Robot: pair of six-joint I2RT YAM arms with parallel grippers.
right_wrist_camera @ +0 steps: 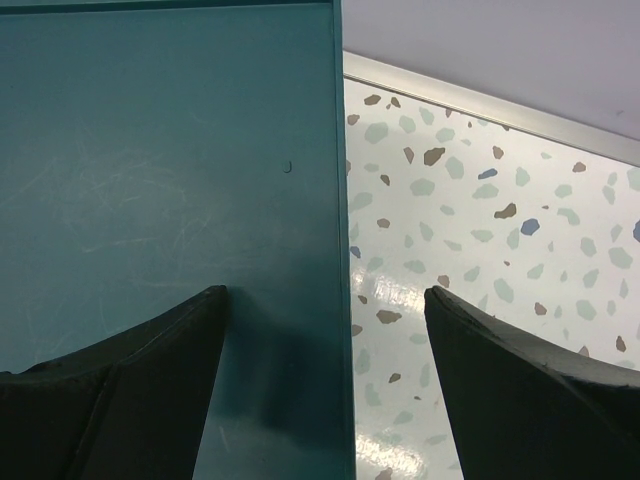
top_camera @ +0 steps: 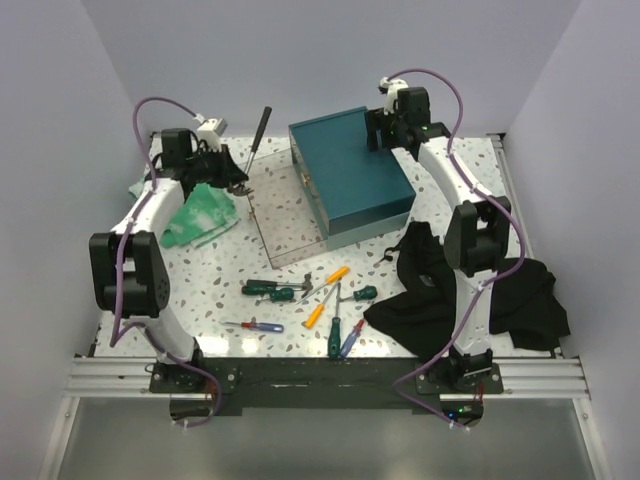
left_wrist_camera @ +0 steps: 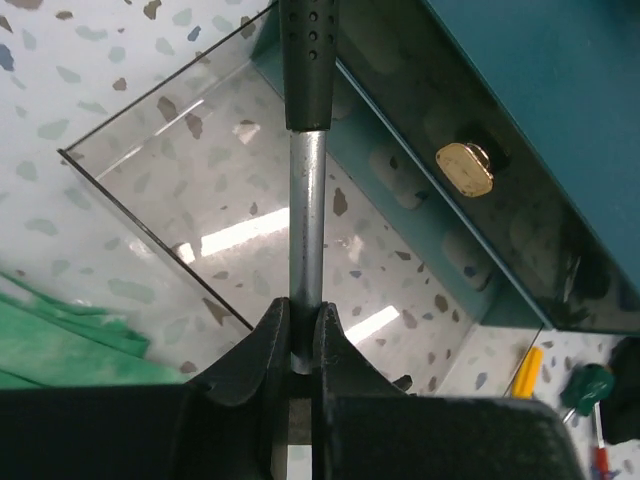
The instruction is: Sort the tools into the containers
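**A:** What is the left claw (top_camera: 238, 184) doing?

**B:** It is clamped on the bare steel shaft of a black-handled tool (top_camera: 262, 135). The wrist view shows both fingers (left_wrist_camera: 268, 345) pinching the shaft, with the dimpled grip (left_wrist_camera: 305, 60) pointing away. The tool's working end shows just below the claw's fingertips. It hangs over the clear box (top_camera: 275, 215), near that box's far-left corner.

**A:** And where does the clear box sit?

**B:** Mid-bench, just beside the left wall of the teal box (top_camera: 350, 170), which stands toward the far edge. A green cloth (top_camera: 200, 218) lies by the left edge of the bench (top_camera: 200, 290).

**A:** And the right claw (top_camera: 385, 135)?

**B:** Its jaws are spread wide, holding nothing. It hovers above the teal box's far-right part, one finger (right_wrist_camera: 120, 400) over the lid and the other over bare bench.

**A:** The other tools?

**B:** They are scattered along the near edge, in the middle. There is a green-handled screwdriver (top_camera: 262, 289), an orange-handled one (top_camera: 338, 273) and a red-and-blue one (top_camera: 258, 325), with several more around them. A black cloth (top_camera: 470, 300) is heaped at the near-right corner.
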